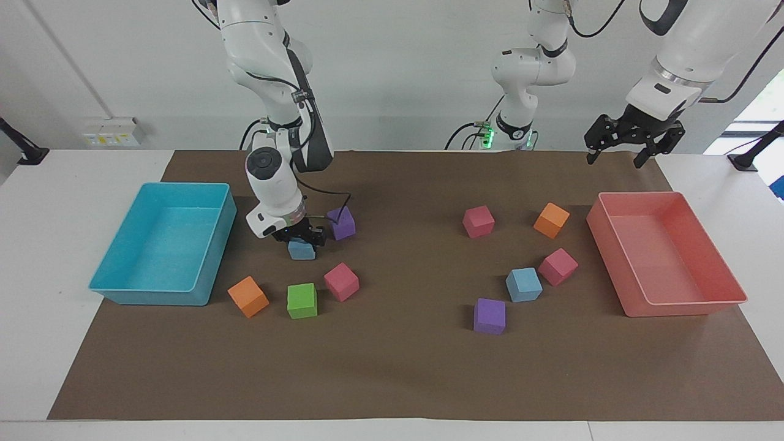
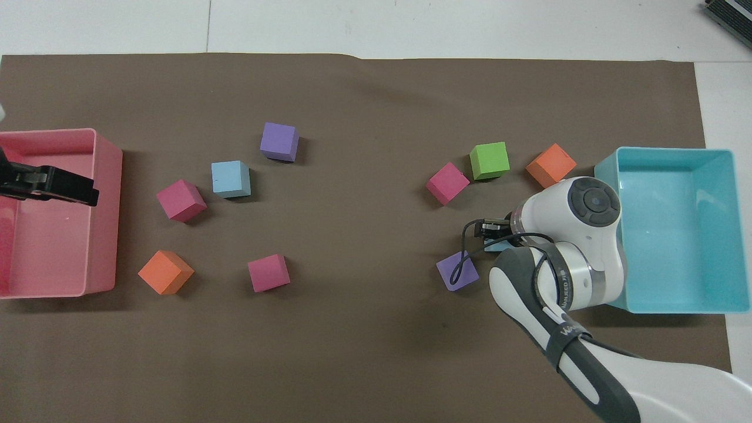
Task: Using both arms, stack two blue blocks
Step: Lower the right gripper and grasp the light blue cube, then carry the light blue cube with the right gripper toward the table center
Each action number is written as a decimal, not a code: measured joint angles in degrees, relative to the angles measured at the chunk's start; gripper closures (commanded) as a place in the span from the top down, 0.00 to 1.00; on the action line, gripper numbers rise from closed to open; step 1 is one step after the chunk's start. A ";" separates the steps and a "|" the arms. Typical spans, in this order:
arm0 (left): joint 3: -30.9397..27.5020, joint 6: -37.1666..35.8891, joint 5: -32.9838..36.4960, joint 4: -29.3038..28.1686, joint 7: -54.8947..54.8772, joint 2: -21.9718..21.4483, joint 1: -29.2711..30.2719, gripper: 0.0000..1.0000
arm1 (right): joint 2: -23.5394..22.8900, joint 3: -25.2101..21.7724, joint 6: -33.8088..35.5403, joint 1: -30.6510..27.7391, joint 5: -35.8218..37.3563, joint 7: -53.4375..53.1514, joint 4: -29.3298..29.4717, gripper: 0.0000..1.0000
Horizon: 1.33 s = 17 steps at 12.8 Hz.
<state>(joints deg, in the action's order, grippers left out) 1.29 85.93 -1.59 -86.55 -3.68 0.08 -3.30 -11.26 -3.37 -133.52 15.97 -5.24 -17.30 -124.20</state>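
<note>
One blue block [image 1: 301, 250] lies on the brown mat next to a purple cube [image 1: 342, 222], toward the right arm's end of the table. My right gripper [image 1: 300, 239] reaches down over it, closing on its sides. From overhead the right arm's wrist hides almost all of that block [image 2: 495, 247]. The other blue block [image 1: 523, 285] [image 2: 231, 178] sits free between a pink cube [image 1: 558, 266] and a purple cube [image 1: 490, 316]. My left gripper [image 1: 618, 156] [image 2: 59, 187] hangs open in the air over the pink tray [image 1: 674, 306], holding nothing.
A cyan tray [image 1: 116, 288] stands at the right arm's end of the table. Orange [image 1: 248, 296], green [image 1: 302, 301] and pink [image 1: 341, 282] cubes lie farther from the robots than the block under my right gripper. A pink cube [image 1: 478, 221] and an orange cube [image 1: 551, 220] lie near the pink tray.
</note>
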 measured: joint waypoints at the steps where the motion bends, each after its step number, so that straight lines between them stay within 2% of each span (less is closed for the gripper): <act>1: -0.28 0.00 0.00 -0.01 0.00 0.00 0.03 1.00 | 0.80 0.00 2.53 0.09 0.02 0.39 1.39 0.00; 6: -0.69 0.00 0.04 -0.15 0.22 -0.10 0.08 1.00 | 5.68 0.11 15.73 0.20 1.67 0.82 8.20 0.00; 9: -0.79 0.00 0.25 -0.82 0.26 -0.49 0.58 1.00 | 5.02 0.91 17.63 3.16 1.71 0.82 11.98 0.00; 13: -0.72 0.17 0.25 -1.00 0.26 -0.86 0.74 1.00 | -0.66 2.37 20.19 8.56 1.75 -0.69 19.36 0.00; 17: -0.69 0.52 0.26 -1.01 0.26 -0.88 0.74 1.00 | -10.11 2.52 20.23 15.01 1.81 -12.91 29.07 0.00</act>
<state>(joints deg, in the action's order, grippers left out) 0.60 86.44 -1.34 -87.55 -3.42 -0.80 -2.57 -21.37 -0.84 -113.29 30.98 -3.42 -30.21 -95.13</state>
